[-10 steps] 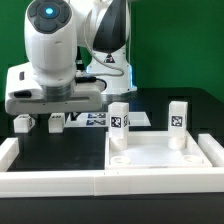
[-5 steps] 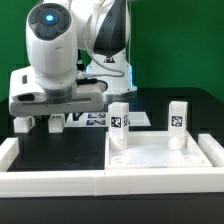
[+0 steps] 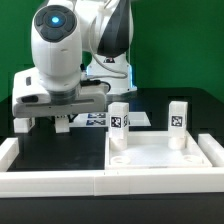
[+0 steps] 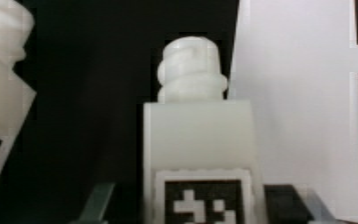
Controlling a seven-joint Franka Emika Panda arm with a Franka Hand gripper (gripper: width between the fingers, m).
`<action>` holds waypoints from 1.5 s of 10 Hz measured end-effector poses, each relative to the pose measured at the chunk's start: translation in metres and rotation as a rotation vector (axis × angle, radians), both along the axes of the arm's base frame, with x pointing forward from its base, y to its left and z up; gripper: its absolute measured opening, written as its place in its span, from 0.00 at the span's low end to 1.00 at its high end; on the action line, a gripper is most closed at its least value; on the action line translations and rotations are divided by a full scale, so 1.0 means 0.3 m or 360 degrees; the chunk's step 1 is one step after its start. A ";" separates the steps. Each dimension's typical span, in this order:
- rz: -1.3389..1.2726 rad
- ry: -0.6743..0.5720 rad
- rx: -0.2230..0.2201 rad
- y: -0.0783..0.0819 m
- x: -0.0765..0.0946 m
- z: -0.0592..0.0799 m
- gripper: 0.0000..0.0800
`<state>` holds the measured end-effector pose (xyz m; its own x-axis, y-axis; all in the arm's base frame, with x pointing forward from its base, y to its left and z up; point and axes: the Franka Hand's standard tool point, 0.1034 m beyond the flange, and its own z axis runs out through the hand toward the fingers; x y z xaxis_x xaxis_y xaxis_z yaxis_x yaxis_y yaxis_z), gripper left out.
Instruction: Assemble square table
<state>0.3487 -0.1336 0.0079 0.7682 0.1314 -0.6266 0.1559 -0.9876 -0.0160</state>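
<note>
The gripper (image 4: 202,205) grasps a leg (image 4: 201,120). Its jaws press flat on both sides of the tagged end, and the peg points away from it. Held near 1 end only, the leg may pivot or slip when lifted. A 2nd leg (image 4: 5,60) lies just beside the gripper and could be knocked. The tabletop (image 3: 160,158), carrying 2 upright legs (image 3: 120,118), sits apart, on the exterior view's right.

– Exterior view?
– Low, before the slab (image 3: 160,150), facing across it toward the arm (image 3: 60,50); moderately near.
– Wrist view?
– Beyond the slab, very close to one leg (image 4: 194,120), looking along it; both views share that leg.
</note>
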 end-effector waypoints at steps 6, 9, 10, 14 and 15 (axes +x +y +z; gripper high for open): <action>0.0115 -0.0217 0.0120 0.039 0.057 0.110 0.36; 0.0100 -0.0311 0.0167 0.041 0.115 0.219 0.36; 0.0108 -0.0335 0.0169 0.040 0.116 0.205 0.36; 0.0148 -0.0806 0.0217 0.014 0.143 0.179 0.36; 0.0143 -0.0892 0.0223 0.010 0.160 0.186 0.36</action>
